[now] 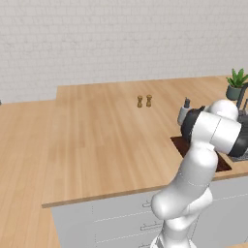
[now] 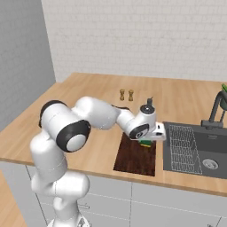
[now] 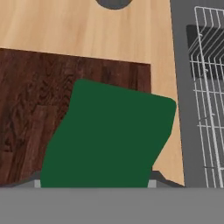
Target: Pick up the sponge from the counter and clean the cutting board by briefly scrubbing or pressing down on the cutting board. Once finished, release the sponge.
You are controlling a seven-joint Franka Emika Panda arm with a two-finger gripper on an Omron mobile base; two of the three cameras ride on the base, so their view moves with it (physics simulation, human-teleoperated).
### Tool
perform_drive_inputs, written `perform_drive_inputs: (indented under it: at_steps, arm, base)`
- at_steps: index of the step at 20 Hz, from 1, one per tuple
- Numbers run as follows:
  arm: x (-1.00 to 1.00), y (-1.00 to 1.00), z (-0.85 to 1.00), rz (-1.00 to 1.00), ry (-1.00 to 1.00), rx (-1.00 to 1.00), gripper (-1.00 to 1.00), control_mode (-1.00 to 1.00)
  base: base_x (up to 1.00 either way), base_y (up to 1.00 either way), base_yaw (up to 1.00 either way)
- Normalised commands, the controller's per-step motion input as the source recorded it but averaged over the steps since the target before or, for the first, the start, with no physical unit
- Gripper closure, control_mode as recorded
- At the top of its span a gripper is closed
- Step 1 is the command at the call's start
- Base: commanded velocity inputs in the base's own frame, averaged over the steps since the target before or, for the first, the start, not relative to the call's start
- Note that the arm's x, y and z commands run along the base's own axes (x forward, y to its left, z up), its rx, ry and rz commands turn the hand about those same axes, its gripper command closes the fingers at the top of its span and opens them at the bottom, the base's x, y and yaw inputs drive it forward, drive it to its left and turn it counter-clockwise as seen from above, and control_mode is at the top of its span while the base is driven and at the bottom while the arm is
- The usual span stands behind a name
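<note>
While the arm reaches out over the bench (image 2: pixel 88 95), its pincer (image 2: pixel 146 142) is clamped on the sponge (image 2: pixel 145 143), green face up, at the far right corner of the cutting board (image 2: pixel 133 157). Just beside the board sits the sink (image 2: pixel 213 148) with its wire grid (image 2: pixel 181 148); two small shakers (image 2: pixel 126 94) stand farther back.

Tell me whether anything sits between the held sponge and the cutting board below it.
Nothing visible does. The claw grips the sponge directly over the cutting board, near its far right corner; the sink lies off to the side.
</note>
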Motion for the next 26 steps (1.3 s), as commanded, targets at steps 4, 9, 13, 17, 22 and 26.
perform_drive_inputs:
  at_steps: [4, 9, 13, 17, 22, 26]
  arm:
    - [0.12, -0.12, -0.44, 0.01, 0.0, 0.0, 1.0, -1.0]
    - [0.02, -0.01, -0.34, 0.0, 0.0, 0.0, 1.0, -1.0]
    - [0.0, 0.0, -0.47, 0.0, 0.0, 0.0, 1.0, -1.0]
    - [-0.01, 0.0, -0.55, 0.0, 0.02, -0.01, 1.0, -1.0]
    - [-0.06, 0.0, -0.51, 0.0, 0.02, -0.03, 1.0, -1.0]
    - [-0.35, 0.0, -0.31, 0.0, 0.0, -0.05, 1.0, -1.0]
  base:
    - [0.0, 0.0, 0.0]
    - [0.0, 0.0, 0.0]
    - [0.0, 0.0, 0.0]
    - [0.0, 0.0, 0.0]
    - [0.0, 0.0, 0.0]
    - [0.0, 0.0, 0.0]
